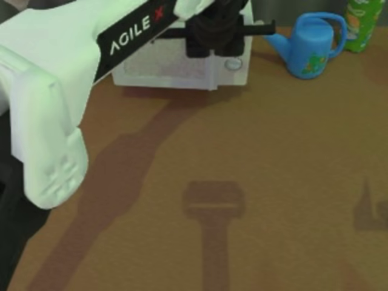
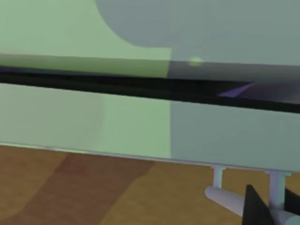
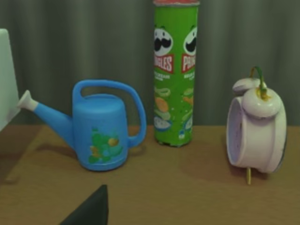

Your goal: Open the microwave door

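Our left gripper (image 1: 218,27) hangs over the microwave (image 1: 233,66), which sits against the table's (image 1: 254,182) far edge, a little left of the middle. The dark claw covers the top of the box about where the microwave door (image 1: 176,66) meets the knob strip, so the door's pale face with its speckled window lies just below and to the left of the claw in the top view. How wide the claw stands, and whether it has hold of anything, we cannot tell, for the arm's own bulk hides the fingers from above. In the left wrist view the pale panel fills the picture very close, with a dark gap running across it, and what may be a pale bar handle (image 2: 229,199) stands off it on two short posts, one dark fingertip (image 2: 258,206) right against it. To the microwave's right, near the far right corner, stand a blue watering can (image 1: 312,45) and a green crisp can (image 1: 364,24); the right wrist view adds a white alarm clock (image 3: 258,133) beside them. The whole near half of the table lies open in front of the door. Our right arm stays out of the top view.
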Controlling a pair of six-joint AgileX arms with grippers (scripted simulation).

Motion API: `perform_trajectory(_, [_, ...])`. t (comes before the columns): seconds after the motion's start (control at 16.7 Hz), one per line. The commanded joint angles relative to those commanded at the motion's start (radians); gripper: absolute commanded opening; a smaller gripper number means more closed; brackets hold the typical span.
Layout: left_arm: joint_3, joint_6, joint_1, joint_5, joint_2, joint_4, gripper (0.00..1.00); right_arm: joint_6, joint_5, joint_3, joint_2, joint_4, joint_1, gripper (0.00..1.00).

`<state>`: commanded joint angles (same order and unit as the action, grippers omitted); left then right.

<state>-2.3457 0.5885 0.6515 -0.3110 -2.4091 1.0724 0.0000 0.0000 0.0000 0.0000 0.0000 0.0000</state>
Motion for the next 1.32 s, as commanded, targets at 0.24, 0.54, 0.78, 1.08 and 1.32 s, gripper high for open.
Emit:
perform_trajectory(0.24, [-0.009, 0.003, 0.008, 0.004, 0.009, -0.003, 0.0, 0.0, 0.0, 0.0, 0.0, 0.0, 0.0, 1.0])
perform_trajectory(0.54, [0.099, -0.038, 0.0, 0.012, 0.061, -0.055, 0.0, 0.0, 0.0, 0.0, 0.0, 0.0, 0.0, 1.0])
perform_trajectory(0.78, [0.167, -0.063, -0.002, 0.028, 0.094, -0.092, 0.0, 0.0, 0.0, 0.0, 0.0, 0.0, 0.0, 1.0])
perform_trajectory(1.08, [0.167, -0.063, -0.002, 0.028, 0.094, -0.092, 0.0, 0.0, 0.0, 0.0, 0.0, 0.0, 0.0, 1.0])
perform_trajectory(1.32, [0.167, -0.063, -0.002, 0.028, 0.094, -0.092, 0.0, 0.0, 0.0, 0.0, 0.0, 0.0, 0.0, 1.0])
